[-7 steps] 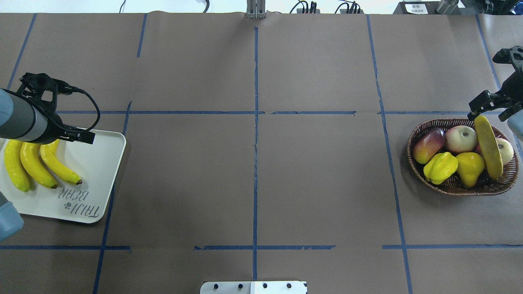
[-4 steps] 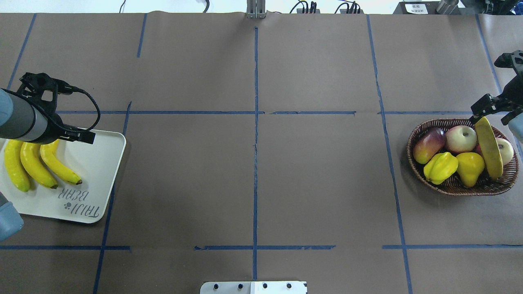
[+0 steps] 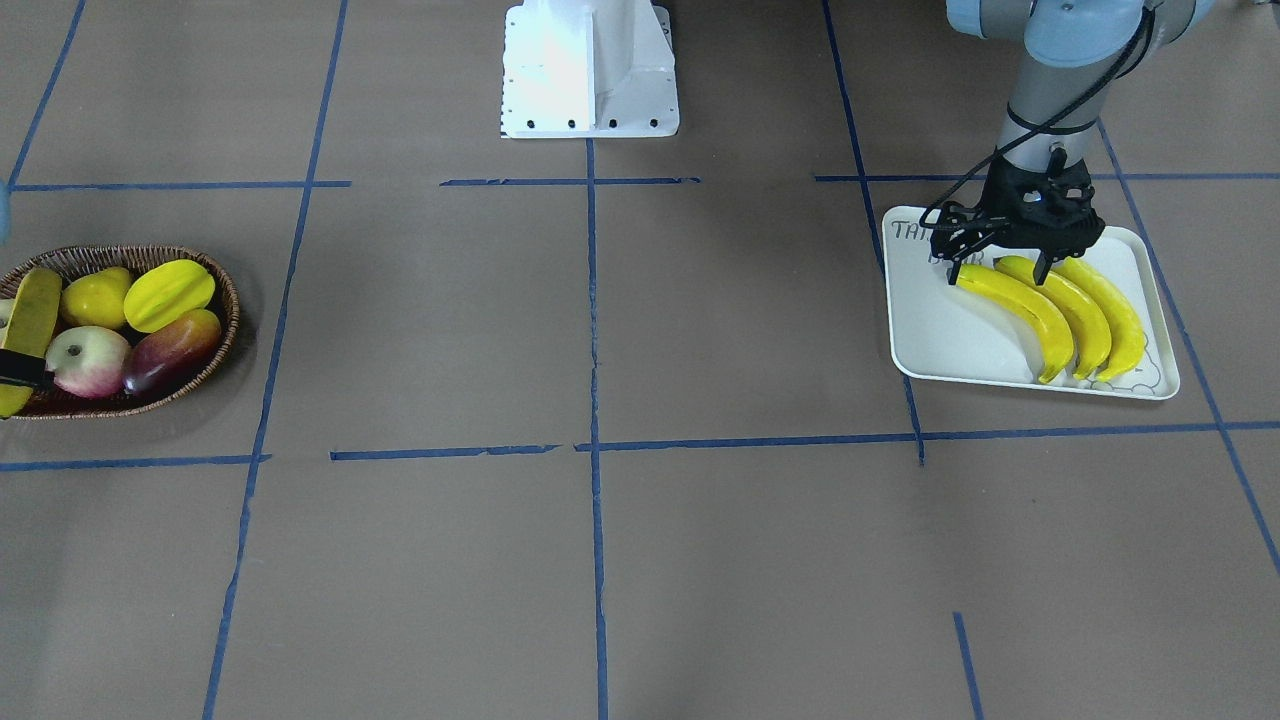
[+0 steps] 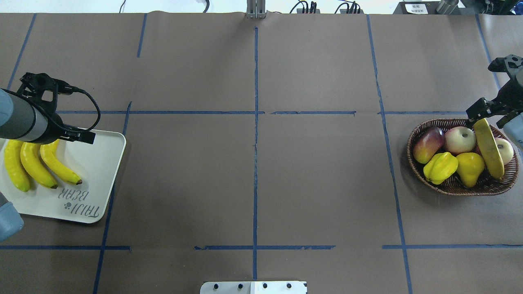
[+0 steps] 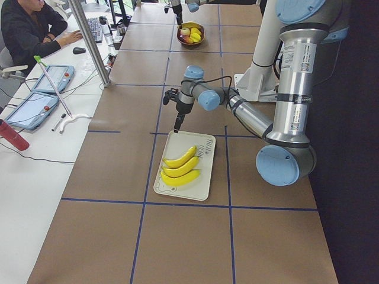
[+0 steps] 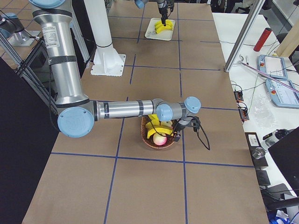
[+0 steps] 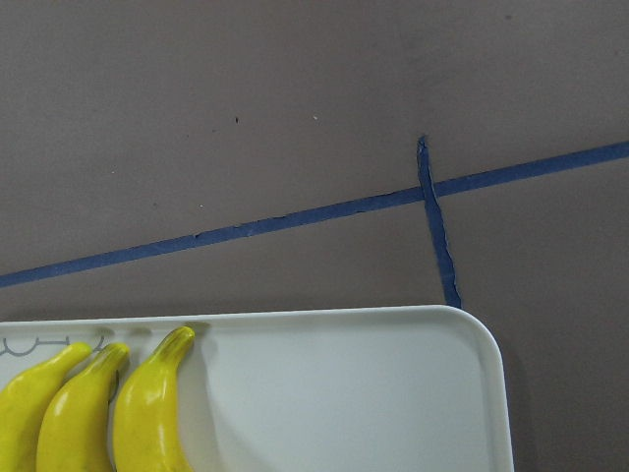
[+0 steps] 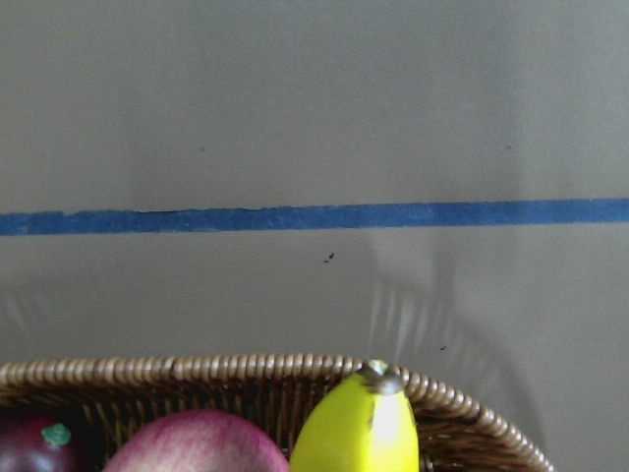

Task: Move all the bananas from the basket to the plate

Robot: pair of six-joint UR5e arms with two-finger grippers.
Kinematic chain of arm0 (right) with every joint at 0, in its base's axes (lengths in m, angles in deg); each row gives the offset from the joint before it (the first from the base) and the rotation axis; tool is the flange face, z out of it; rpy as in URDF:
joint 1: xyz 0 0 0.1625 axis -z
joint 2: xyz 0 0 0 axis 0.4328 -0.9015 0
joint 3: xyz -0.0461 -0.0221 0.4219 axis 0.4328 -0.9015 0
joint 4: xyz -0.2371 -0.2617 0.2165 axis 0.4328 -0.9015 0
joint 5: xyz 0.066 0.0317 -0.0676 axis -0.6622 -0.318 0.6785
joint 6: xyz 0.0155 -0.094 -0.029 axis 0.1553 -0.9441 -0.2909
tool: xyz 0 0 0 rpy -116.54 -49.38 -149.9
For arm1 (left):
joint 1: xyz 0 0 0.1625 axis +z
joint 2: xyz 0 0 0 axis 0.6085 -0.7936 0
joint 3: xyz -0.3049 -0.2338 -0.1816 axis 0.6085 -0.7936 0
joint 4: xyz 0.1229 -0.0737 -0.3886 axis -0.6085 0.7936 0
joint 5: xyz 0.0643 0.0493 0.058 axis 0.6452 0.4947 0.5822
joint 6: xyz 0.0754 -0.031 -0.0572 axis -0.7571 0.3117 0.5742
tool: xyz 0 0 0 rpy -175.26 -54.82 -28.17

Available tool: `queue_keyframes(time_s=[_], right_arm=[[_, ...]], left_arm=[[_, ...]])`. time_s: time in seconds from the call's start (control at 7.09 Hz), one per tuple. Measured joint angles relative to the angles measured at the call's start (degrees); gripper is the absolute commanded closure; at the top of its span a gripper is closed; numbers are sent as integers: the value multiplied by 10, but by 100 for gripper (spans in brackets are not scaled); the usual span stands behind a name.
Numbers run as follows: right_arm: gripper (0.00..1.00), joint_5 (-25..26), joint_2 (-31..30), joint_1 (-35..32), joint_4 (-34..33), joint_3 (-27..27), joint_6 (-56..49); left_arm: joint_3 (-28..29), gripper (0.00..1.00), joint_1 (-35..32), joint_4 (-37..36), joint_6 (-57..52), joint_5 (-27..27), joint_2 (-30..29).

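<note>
Three bananas lie side by side on the pale plate, also in the front view and the left wrist view. My left gripper hovers open and empty over their stem ends. A fourth banana leans in the wicker basket, its far end up on the rim. My right gripper is open. Its jaws straddle that raised end. One of its fingers crosses the banana at the front view's left edge.
The basket also holds a starfruit, a yellow pear, two apples and a mango. The robot's base plate is at the near middle edge. An operator sits at a side desk.
My right gripper has shifted slightly toward the basket, and the banana's raised end has moved a little with it. The left arm and the plate's bananas have not moved.
</note>
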Motion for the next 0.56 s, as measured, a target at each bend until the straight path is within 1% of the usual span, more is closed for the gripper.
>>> queue_keyframes(time_s=[0.14, 0.28, 0.56], right_arm=[[90, 0, -1, 1, 2, -1, -2], [99, 0, -4, 1, 13, -2, -7], [100, -1, -12, 1, 45, -4, -13]], left_arm=[[0, 0, 0, 0, 0, 0, 0], [0, 0, 0, 0, 0, 0, 0], [0, 0, 0, 0, 1, 0, 0]])
